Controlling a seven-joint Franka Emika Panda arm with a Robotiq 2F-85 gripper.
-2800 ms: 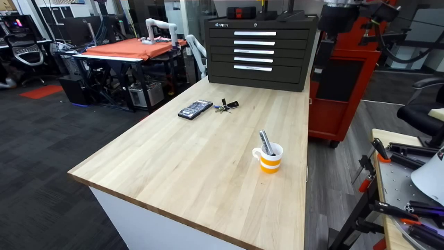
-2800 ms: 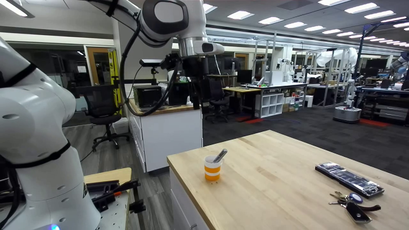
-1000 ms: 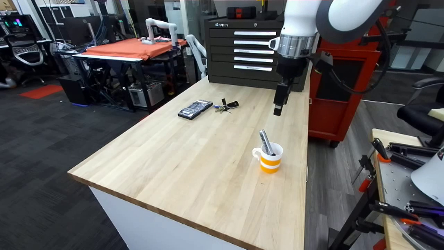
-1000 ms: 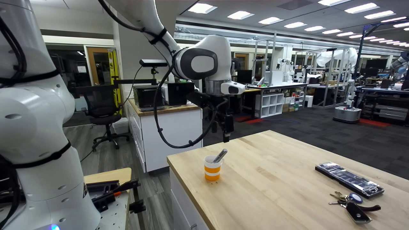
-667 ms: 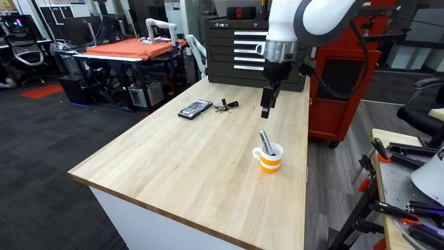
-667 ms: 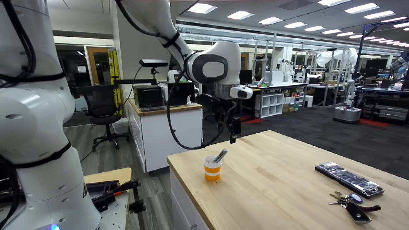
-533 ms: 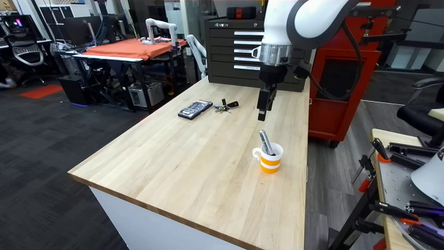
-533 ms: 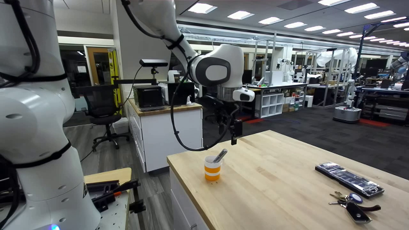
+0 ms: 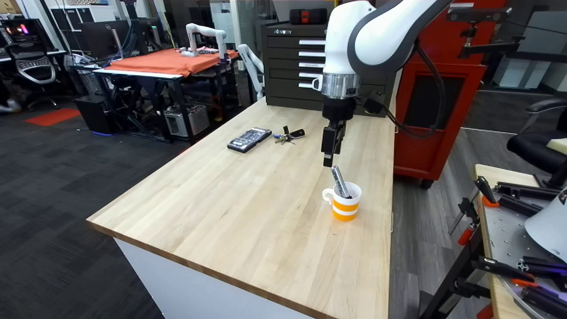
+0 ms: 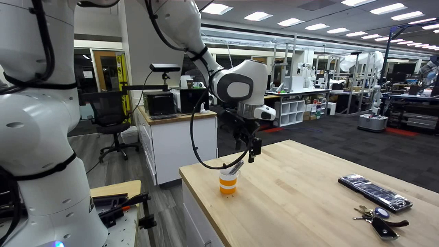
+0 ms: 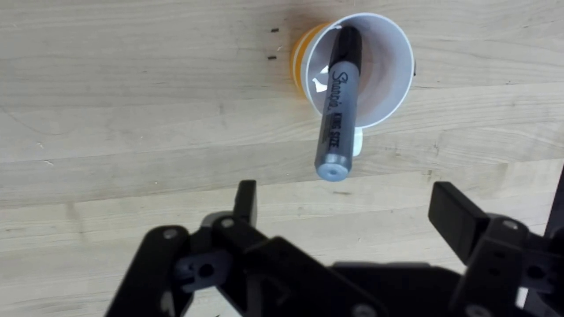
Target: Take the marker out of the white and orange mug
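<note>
The white and orange mug (image 9: 345, 208) stands upright on the wooden table, and shows in an exterior view (image 10: 227, 183) and the wrist view (image 11: 390, 70). The marker (image 9: 339, 181) leans in it with its dark capped end down and grey end sticking out over the rim on the handle side. It also shows in an exterior view (image 10: 236, 167) and the wrist view (image 11: 340, 105). My gripper (image 11: 343, 200) is open and empty, its fingers wide apart. In the wrist view the marker's grey end lies between and ahead of the fingertips. In both exterior views the gripper (image 9: 328, 162) (image 10: 245, 153) is above the table, close to the marker's end.
A flat dark case (image 9: 249, 140) and a bunch of keys (image 9: 289, 135) lie farther along the table (image 9: 212, 204). A dark drawer chest (image 9: 283, 91) stands at the table's end. A loop of arm cable (image 10: 205, 167) hangs in front of the mug's rim in an exterior view.
The arm has swung in over the table, and my gripper has come down close to the marker's grey end. The mug and marker have not moved.
</note>
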